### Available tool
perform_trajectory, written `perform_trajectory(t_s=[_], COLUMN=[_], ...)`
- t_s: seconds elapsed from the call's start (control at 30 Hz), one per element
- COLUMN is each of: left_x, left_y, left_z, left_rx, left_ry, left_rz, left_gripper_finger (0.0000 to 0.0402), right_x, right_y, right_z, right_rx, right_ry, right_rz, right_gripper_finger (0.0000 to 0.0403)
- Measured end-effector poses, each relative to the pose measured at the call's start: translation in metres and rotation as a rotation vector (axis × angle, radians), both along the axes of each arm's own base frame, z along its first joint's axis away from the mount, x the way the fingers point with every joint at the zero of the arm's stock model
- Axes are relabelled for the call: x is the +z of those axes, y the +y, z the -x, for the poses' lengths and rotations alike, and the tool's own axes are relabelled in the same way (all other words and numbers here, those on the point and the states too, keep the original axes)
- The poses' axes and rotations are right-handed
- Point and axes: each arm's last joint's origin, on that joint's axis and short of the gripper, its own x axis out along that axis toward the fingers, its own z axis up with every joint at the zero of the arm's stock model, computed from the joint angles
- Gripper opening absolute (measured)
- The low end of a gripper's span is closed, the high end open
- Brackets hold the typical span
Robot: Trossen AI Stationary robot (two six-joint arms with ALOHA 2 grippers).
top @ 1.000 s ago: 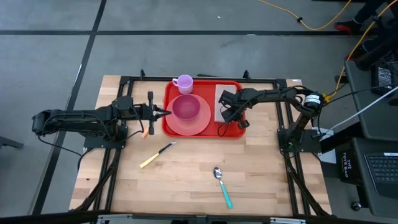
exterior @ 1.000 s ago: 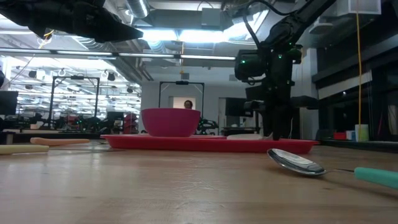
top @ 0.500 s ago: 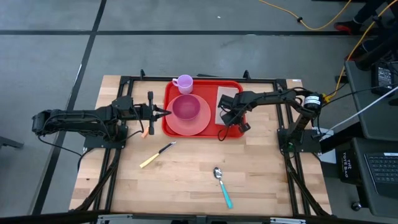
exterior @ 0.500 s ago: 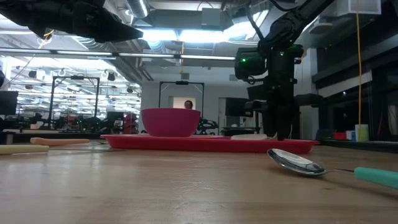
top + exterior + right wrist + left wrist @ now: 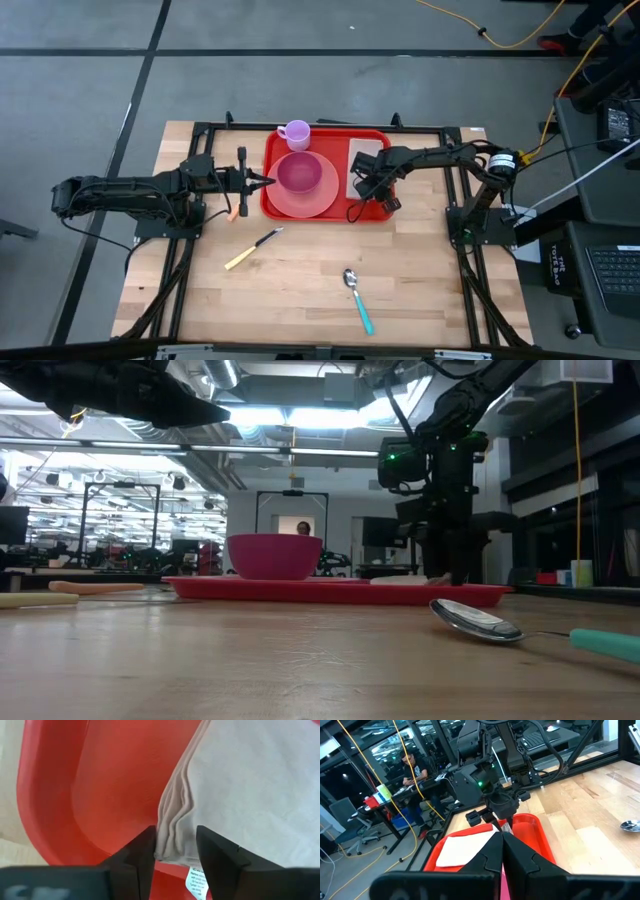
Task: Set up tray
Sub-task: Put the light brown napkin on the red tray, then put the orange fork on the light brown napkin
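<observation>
On the wooden bench (image 5: 300, 290) a spoon (image 5: 357, 297) lies nearest, not yet placed. Behind it the tray (image 5: 372, 210) carries a plate and a napkin (image 5: 250, 785). The right gripper (image 5: 172, 847) has its fingers parted around the napkin's corner, probably releasing it. The left gripper (image 5: 262, 181) waits closed beside the tray. A person sits far behind.

Overhead: straight down on whole table. Low: table-top height, level toward room. Wrist cameras: forward past own fingers. Shared by all: the tray (image 5: 325, 203).
</observation>
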Motion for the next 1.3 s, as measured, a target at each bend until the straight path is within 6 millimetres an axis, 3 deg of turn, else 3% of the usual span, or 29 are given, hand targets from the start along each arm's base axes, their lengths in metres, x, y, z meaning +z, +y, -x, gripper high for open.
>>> perform_trajectory(t_s=[0.27, 0.67, 0.9, 1.03, 1.3], left_x=[0.0, 0.0, -0.001, -0.001, -0.001], left_y=[0.0, 0.0, 0.0, 0.0, 0.0], left_z=[0.0, 0.0, 0.0, 0.0, 0.0], left_rx=[0.0, 0.0, 0.0, 0.0, -0.001], left_ry=[0.0, 0.004, 0.006, 0.006, 0.007], left_rz=[-0.001, 0.0, 0.0, 0.0, 0.001], left_gripper_finger=[0.0008, 0.0005, 0.0003, 0.0006, 0.0002], right_x=[0.002, 0.033, 0.054, 0.065, 0.096], right_y=[0.004, 0.001, -0.001, 0.0, 0.006], right_z=[0.001, -0.011, -0.018, -0.014, 0.001], right_rx=[0.01, -0.049, -0.221, -0.247, -0.347], right_ry=[0.031, 0.033, 0.013, -0.015, -0.191], right_rz=[-0.01, -0.017, -0.024, -0.015, -0.032], right_gripper_finger=[0.0149, 0.0147, 0.0145, 0.0117, 0.0009])
